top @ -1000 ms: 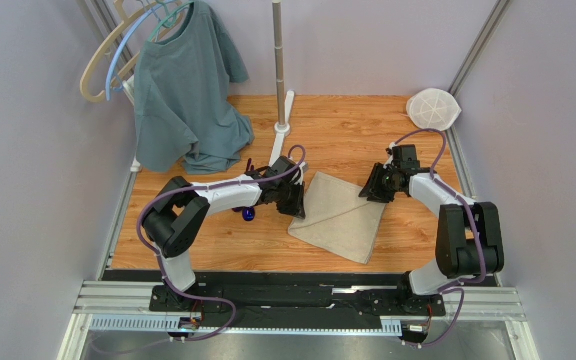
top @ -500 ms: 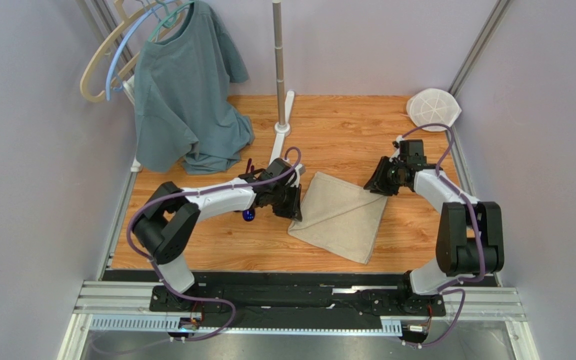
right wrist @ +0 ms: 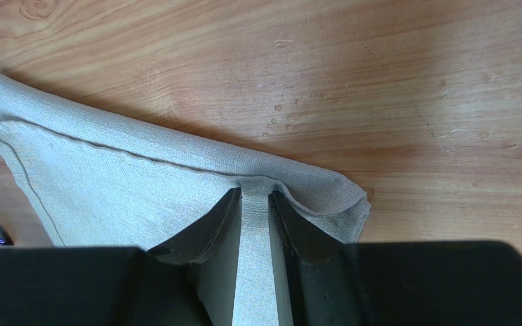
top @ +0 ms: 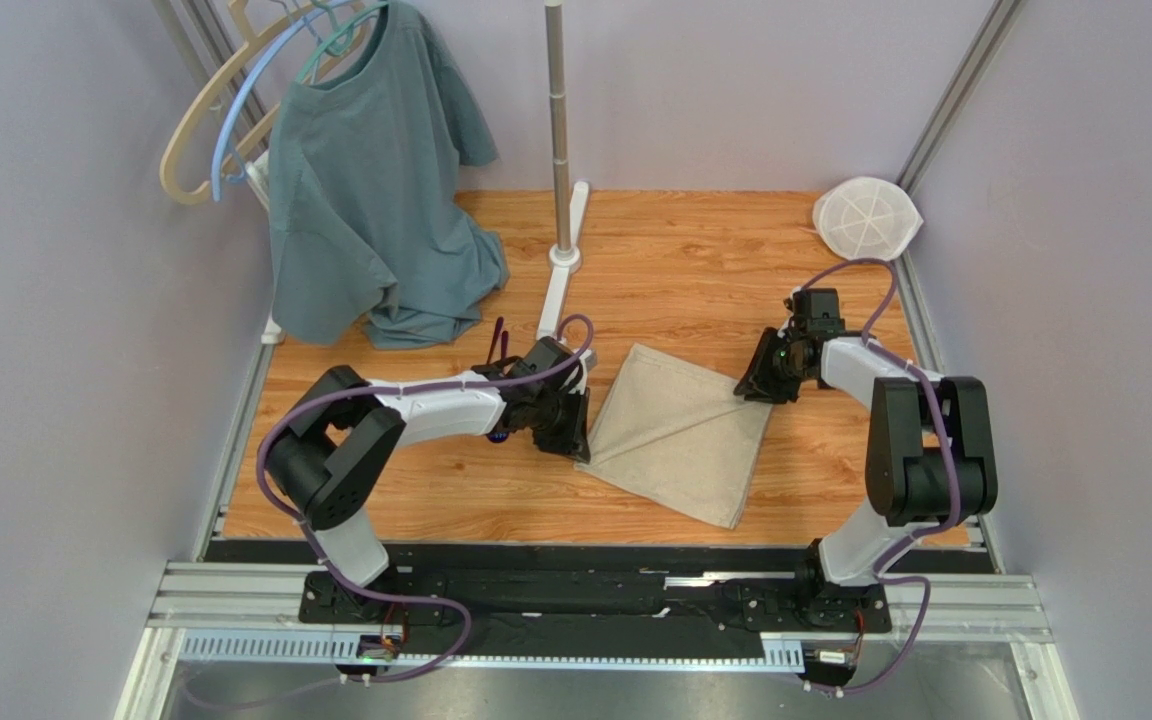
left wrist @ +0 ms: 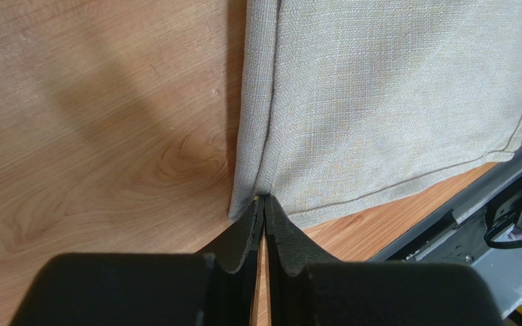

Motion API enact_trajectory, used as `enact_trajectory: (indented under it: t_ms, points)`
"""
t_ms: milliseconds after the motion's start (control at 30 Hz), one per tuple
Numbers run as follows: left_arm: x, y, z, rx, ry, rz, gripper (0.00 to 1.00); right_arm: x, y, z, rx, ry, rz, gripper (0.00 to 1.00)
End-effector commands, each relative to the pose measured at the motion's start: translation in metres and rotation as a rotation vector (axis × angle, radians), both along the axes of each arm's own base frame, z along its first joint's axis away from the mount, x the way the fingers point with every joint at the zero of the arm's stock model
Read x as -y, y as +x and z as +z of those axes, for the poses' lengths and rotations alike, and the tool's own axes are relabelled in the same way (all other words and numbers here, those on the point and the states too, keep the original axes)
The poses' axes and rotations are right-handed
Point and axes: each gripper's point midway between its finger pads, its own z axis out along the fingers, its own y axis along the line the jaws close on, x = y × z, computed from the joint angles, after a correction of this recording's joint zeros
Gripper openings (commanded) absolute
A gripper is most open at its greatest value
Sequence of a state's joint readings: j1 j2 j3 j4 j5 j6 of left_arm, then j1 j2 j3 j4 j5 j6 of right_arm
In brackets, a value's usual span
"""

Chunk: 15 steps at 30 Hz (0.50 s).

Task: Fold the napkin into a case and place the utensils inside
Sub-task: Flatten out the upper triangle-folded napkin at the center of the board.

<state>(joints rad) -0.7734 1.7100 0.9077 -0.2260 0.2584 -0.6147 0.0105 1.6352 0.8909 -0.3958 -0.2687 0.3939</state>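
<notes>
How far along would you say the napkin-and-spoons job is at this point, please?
Early. Done: the napkin already lies doubled, with layered edges in both wrist views. Under way: the left gripper's shut fingertips press on a corner of it and the right gripper's fingers stand apart over it near the hem, apparently for another fold. Left: no narrow case exists yet, and the spoons, mostly hidden by the left arm, are on the table beside the cloth.

One napkin point(top: 680, 435); one T-shirt point(top: 364, 195); one mesh disc point(top: 868, 218)
</notes>
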Motion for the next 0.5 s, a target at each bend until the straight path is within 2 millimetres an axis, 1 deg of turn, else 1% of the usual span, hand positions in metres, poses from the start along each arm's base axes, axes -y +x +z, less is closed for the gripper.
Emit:
enact_trajectory:
  t_ms: [0, 67, 100, 133, 167, 200, 233, 267, 300, 333, 367, 400, 433, 467]
  points:
    - [-0.010, -0.001, -0.003, 0.051, 0.045, -0.005, 0.11, 0.013, 0.009, 0.011, 0.062, -0.074, -0.007, 0.27]
    - [-0.007, -0.003, 0.013, 0.080, 0.030, -0.017, 0.12, 0.007, 0.008, 0.020, 0.072, -0.063, -0.001, 0.28]
    - [-0.004, -0.005, 0.026, 0.084, 0.001, -0.027, 0.13, 0.004, 0.008, 0.027, 0.085, -0.065, 0.009, 0.29]
    - [0.002, -0.004, 0.039, 0.090, -0.033, -0.036, 0.13, 0.000, 0.009, 0.038, 0.099, -0.071, 0.020, 0.30]
    - [0.007, -0.008, 0.049, 0.080, -0.066, -0.050, 0.14, -0.007, 0.007, 0.044, 0.103, -0.094, 0.034, 0.31]
    - [0.012, -0.008, 0.062, 0.087, -0.106, -0.051, 0.15, -0.011, 0.007, 0.050, 0.110, -0.104, 0.042, 0.36]
    - [0.017, -0.007, 0.073, 0.096, -0.137, -0.053, 0.15, -0.016, 0.006, 0.060, 0.124, -0.112, 0.051, 0.38]
    - [0.020, -0.007, 0.080, 0.095, -0.160, -0.058, 0.16, -0.030, 0.003, 0.063, 0.134, -0.109, 0.080, 0.41]
    - [0.024, -0.005, 0.088, 0.108, -0.184, -0.059, 0.17, -0.040, 0.001, 0.066, 0.141, -0.097, 0.099, 0.47]
    - [0.027, -0.004, 0.090, 0.113, -0.198, -0.061, 0.17, -0.051, 0.001, 0.071, 0.157, -0.071, 0.117, 0.48]
    - [0.030, -0.003, 0.082, 0.093, -0.192, -0.062, 0.17, -0.074, -0.007, 0.072, 0.143, -0.007, 0.149, 0.48]
    - [0.033, -0.001, 0.078, 0.079, -0.195, -0.063, 0.17, -0.085, -0.011, 0.071, 0.138, 0.031, 0.160, 0.47]
    - [0.038, 0.000, 0.077, 0.067, -0.200, -0.073, 0.15, -0.098, -0.008, 0.074, 0.165, 0.075, 0.176, 0.47]
    - [0.040, 0.000, 0.060, 0.034, -0.176, -0.077, 0.14, -0.120, -0.021, 0.068, 0.141, 0.133, 0.231, 0.46]
